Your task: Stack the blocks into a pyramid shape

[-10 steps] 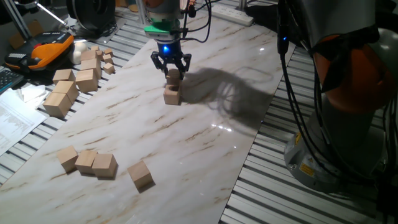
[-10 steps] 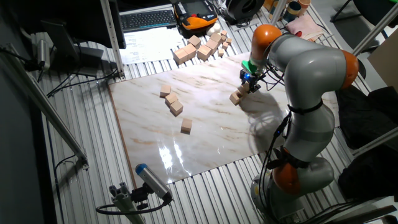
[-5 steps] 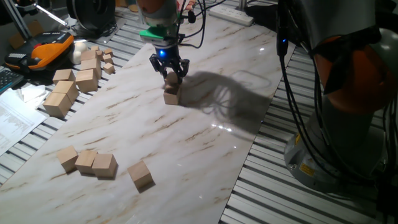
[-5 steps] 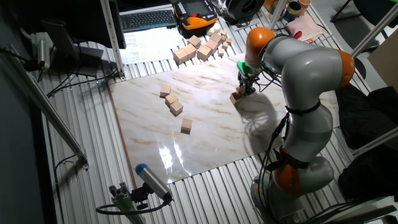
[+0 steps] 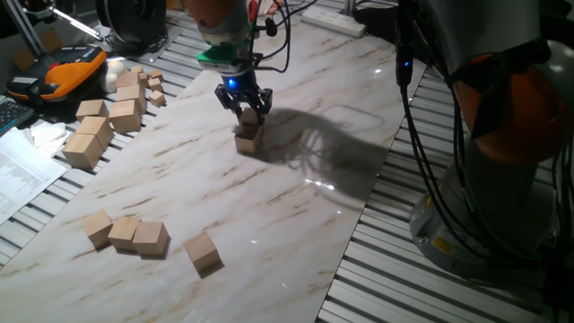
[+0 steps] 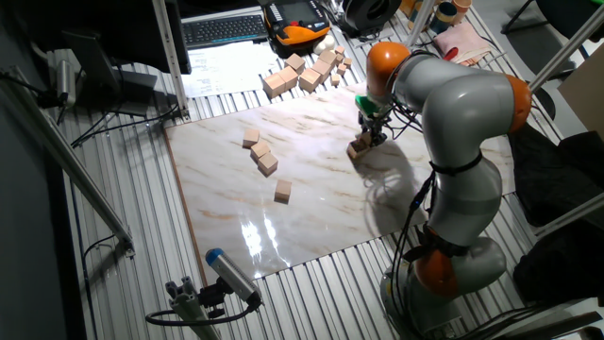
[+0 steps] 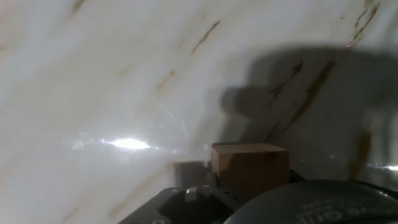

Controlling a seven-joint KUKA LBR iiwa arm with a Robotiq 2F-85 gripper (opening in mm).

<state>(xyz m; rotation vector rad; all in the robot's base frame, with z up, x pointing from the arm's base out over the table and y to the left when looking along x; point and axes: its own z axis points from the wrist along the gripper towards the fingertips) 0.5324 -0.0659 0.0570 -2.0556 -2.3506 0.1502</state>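
My gripper (image 5: 244, 108) stands over the far middle of the marble board, shut on a light-tan block (image 5: 248, 117). That block sits on or just above a second block (image 5: 248, 140). The other fixed view shows the gripper (image 6: 370, 131), the held block (image 6: 366, 139) and the lower block (image 6: 356, 149). The hand view shows one block (image 7: 249, 169) close under the hand. Three blocks lie in a row at the near left (image 5: 124, 232). A further block (image 5: 204, 251) lies alone to their right.
A pile of bigger pale wooden blocks (image 5: 100, 124) and tiny cubes lies off the board's far left edge. An orange tool (image 5: 67, 72) and papers (image 5: 22, 170) lie beyond it. The robot's base (image 5: 502, 135) and cables stand at the right.
The gripper has shifted slightly left and its fingers are still shut on the upper block. The arm's elbow has swung left. The other blocks have not moved.
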